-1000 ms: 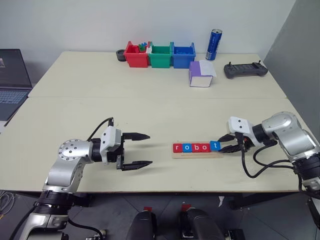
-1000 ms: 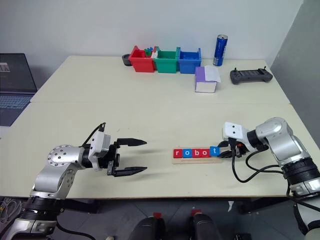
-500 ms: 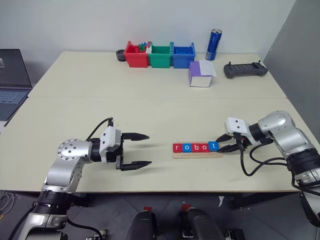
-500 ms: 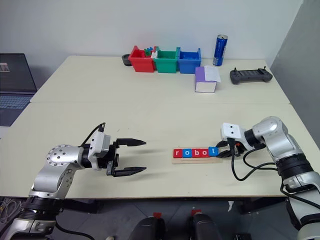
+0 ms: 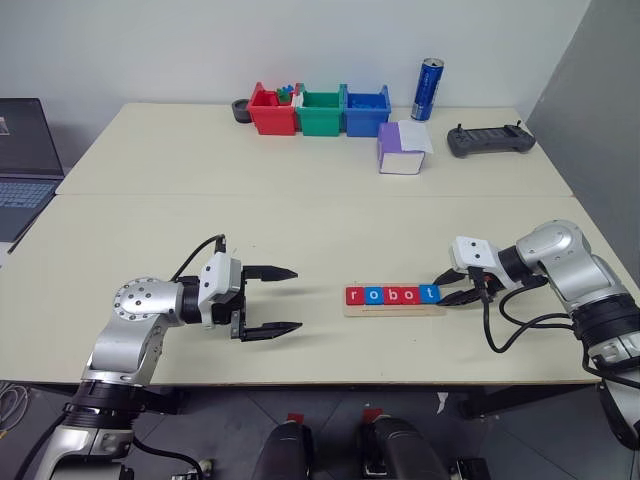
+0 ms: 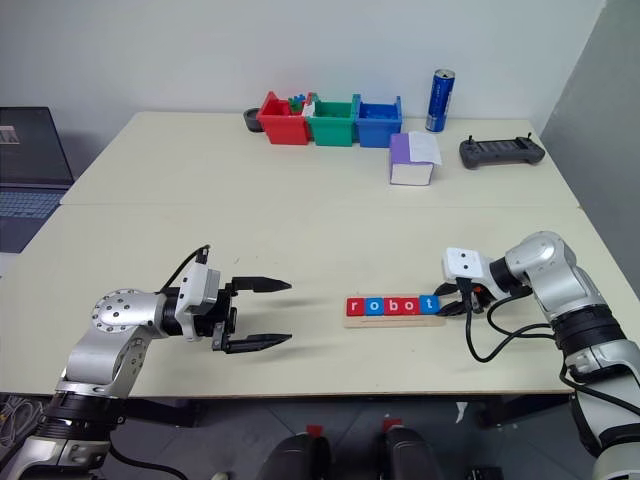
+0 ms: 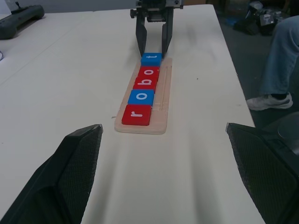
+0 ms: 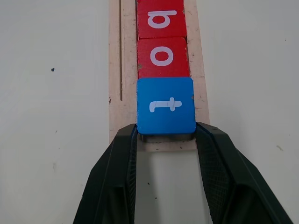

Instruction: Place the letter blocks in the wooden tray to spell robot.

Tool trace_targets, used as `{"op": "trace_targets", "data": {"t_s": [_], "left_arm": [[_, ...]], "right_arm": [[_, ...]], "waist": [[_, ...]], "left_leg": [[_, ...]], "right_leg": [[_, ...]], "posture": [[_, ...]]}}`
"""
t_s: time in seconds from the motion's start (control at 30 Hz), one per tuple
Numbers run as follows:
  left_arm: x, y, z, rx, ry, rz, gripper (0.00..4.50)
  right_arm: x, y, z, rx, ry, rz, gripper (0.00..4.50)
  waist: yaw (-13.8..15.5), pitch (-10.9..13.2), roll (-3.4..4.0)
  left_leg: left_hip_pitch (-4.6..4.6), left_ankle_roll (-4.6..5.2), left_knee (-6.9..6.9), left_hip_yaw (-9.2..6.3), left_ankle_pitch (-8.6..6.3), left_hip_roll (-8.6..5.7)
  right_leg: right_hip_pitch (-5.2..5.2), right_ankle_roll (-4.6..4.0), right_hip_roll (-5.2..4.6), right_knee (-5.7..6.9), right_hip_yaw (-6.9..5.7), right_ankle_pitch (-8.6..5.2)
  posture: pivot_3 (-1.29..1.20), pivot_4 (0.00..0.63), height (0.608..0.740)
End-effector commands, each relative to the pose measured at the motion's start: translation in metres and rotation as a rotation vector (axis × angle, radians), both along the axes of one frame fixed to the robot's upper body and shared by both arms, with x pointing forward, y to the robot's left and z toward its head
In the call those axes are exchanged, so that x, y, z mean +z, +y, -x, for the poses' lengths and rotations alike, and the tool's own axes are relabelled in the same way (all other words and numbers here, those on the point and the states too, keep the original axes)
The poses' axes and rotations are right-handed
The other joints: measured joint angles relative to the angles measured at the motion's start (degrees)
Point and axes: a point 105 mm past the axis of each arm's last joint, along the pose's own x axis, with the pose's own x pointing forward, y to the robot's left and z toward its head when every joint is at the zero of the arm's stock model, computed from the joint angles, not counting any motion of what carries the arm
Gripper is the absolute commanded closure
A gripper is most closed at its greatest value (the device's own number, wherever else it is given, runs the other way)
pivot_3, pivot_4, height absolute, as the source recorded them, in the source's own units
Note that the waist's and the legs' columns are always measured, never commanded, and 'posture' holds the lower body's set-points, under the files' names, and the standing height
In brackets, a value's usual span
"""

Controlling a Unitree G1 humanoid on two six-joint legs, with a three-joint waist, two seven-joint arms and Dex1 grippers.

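The wooden tray [image 5: 396, 310] lies near the table's front edge, right of centre. Five letter blocks sit in it in a row reading r, o, b, o, t: red r [image 5: 353, 295], blue o [image 5: 373, 295], red b [image 5: 392, 295], red o [image 5: 410, 295], blue t [image 5: 429, 293]. My right gripper [image 5: 447, 288] is at the tray's right end, tilted down, shut on the near edge of the blue t block [image 8: 166, 105], one finger at each corner. My left gripper [image 5: 297, 299] hangs open over bare table to the tray's left, pointing at it, holding nothing.
At the table's far edge stand red [image 5: 272, 110], green [image 5: 322, 110] and blue [image 5: 366, 110] bins, a blue can [image 5: 430, 88], a purple-and-white box [image 5: 403, 148] and a black controller [image 5: 490, 140]. A laptop [image 5: 20, 165] sits far left. A person's leg [image 7: 280, 56] is beyond the table's front edge.
The blue t block, held tilted and slightly raised at the row's end, is now lower but still slightly raised and tilted against the red o. The right wrist has tipped down a little. The left arm is still.
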Motion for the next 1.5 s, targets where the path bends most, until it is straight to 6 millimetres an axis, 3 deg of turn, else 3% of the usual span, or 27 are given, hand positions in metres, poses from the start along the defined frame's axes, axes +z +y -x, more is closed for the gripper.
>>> {"op": "trace_targets", "data": {"t_s": [0.03, 0.67, 0.97, 1.2, 1.43, 1.5], "left_arm": [[0.008, 0.0, 0.001, -0.007, -0.04, -0.006, 0.0], [0.008, 0.003, -0.001, 0.004, -0.047, -0.006, 0.0], [0.01, 0.004, -0.002, 0.009, -0.051, -0.002, 0.0], [0.01, 0.005, -0.003, 0.012, -0.055, -0.004, 0.0], [0.009, 0.005, -0.002, 0.016, -0.054, -0.004, 0.0], [0.009, 0.006, -0.001, 0.019, -0.054, -0.003, 0.0]], "right_arm": [[0.011, -0.002, -0.001, 0.015, -0.028, -0.001, 3.04], [0.004, -0.004, 0.0, 0.02, -0.016, 0.011, 3.04], [0.019, -0.004, -0.004, 0.044, -0.071, -0.004, 0.01], [0.041, -0.003, -0.003, 0.054, -0.102, -0.022, 0.01], [0.03, -0.007, 0.014, -0.005, -0.007, -0.059, 0.01], [0.032, -0.006, 0.023, -0.018, 0.021, -0.104, 0.38]], "waist": [[0.0, 0.0, 0.0], [0.0, 0.0, 0.0], [0.0, 0.0, 0.0], [0.1, 0.0, 0.0], [0.1, 0.0, 0.0], [0.1, 0.0, 0.0]], "left_leg": [[0.0, 0.0, 0.0, 0.0, 0.0, 0.0], [0.0, 0.0, 0.0, 0.0, 0.0, 0.0], [0.0, 0.0, 0.0, 0.0, 0.0, 0.0], [0.0, 0.0, 0.0, 0.0, 0.0, 0.0], [0.0, 0.0, 0.0, -0.02, 0.0, 0.0], [-0.02, 0.0, 0.0, -0.01, 0.0, -0.01]], "right_leg": [[0.0, 0.0, 0.0, 0.0, 0.0, 0.0], [0.0, 0.0, 0.0, 0.0, 0.0, 0.0], [0.0, 0.0, 0.0, 0.0, 0.0, 0.0], [0.0, 0.0, 0.0, 0.01, 0.0, 0.0], [0.0, 0.0, 0.0, 0.0, -0.02, 0.0], [0.0, 0.0, -0.01, 0.0, -0.01, 0.0]], "posture": [[0.0, 0.15, 0.74], [0.0, 0.15, 0.74], [0.0, 0.15, 0.74], [0.0, 0.15, 0.74], [0.0, 0.15, 0.74], [0.0, 0.15, 0.74]]}}
